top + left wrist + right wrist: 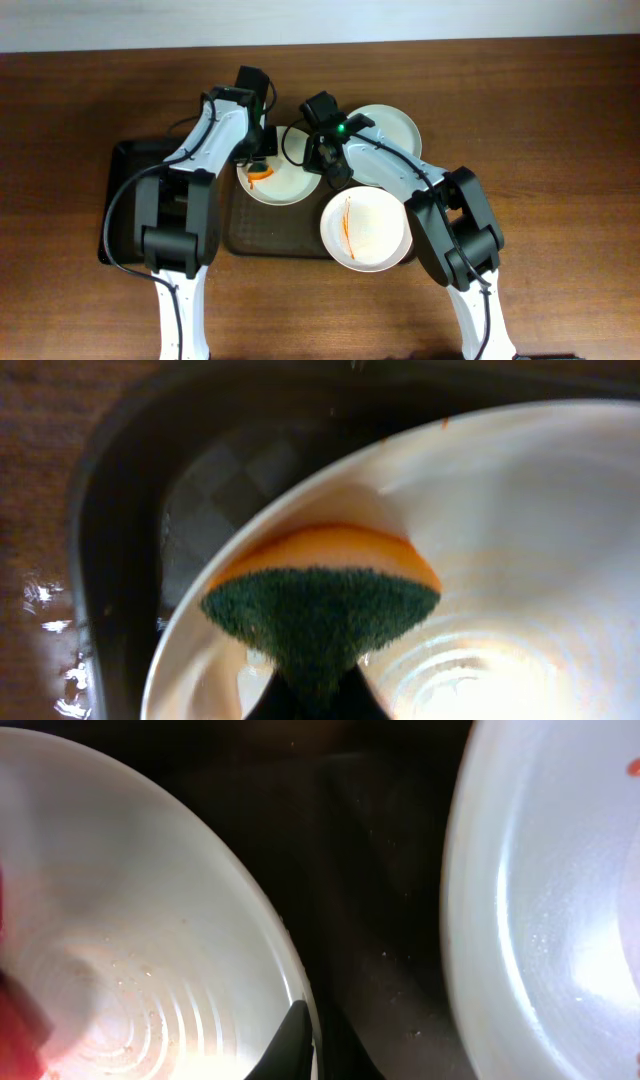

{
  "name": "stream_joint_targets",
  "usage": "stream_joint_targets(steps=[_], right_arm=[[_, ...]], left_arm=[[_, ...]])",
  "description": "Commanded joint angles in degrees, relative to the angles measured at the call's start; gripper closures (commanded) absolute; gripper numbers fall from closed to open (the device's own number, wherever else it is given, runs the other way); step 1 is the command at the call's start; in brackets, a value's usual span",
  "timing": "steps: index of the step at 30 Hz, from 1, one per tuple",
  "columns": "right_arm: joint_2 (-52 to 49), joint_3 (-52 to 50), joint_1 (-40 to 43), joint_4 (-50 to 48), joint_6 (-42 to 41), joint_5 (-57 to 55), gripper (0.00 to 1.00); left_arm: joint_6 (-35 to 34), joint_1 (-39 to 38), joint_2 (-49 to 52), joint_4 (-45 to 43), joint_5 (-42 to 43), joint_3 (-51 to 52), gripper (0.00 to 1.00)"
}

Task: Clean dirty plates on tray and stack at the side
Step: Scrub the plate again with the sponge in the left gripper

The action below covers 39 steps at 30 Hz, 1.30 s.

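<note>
A white plate point(285, 185) with an orange sauce smear lies at the back left of the dark brown tray point(270, 243). My left gripper point(258, 165) is shut on a green-and-orange sponge point(320, 610) and presses it onto this plate point(520, 530). My right gripper point(323, 167) is shut on the plate's right rim point(130, 950); one dark finger point(300, 1045) lies over the edge. A second white plate point(366, 230) with an orange streak lies at the tray's front right. A white plate point(392, 128) lies at the back right.
A smaller black tray point(125, 205) lies left of the brown tray, under my left arm. In the right wrist view another plate point(540, 910) with a red speck lies close to the held one, with a strip of tray between them.
</note>
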<state>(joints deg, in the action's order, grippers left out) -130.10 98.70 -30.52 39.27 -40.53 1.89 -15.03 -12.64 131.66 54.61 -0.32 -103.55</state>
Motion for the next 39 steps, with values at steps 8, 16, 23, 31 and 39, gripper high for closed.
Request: stream_joint_targets(steps=[8,16,23,31,39], right_arm=[[-1.33,-1.01,0.74,0.35,-1.31,-5.40,0.96],[-1.46,-1.05,1.36,0.61,-1.29,-5.14,0.96],[-1.46,-1.05,1.36,0.66,-1.29,-5.16,0.96],[-1.46,-1.05,1.36,0.55,-1.31,-5.16,0.96],[-1.46,-1.05,1.36,0.59,-1.29,-5.18,0.96]], left_arm=[[-2.03,-1.16,1.97,-1.22,-1.66,15.87,1.00],[-2.08,-0.92,2.03,-2.03,-12.13,19.21,1.00],[-2.08,-0.98,2.60,-17.38,-17.73,20.37,1.00],[-1.62,-0.98,2.60,2.56,-8.20,20.37,1.00],[6.21,-0.96,2.60,-18.56,-8.24,20.37,1.00]])
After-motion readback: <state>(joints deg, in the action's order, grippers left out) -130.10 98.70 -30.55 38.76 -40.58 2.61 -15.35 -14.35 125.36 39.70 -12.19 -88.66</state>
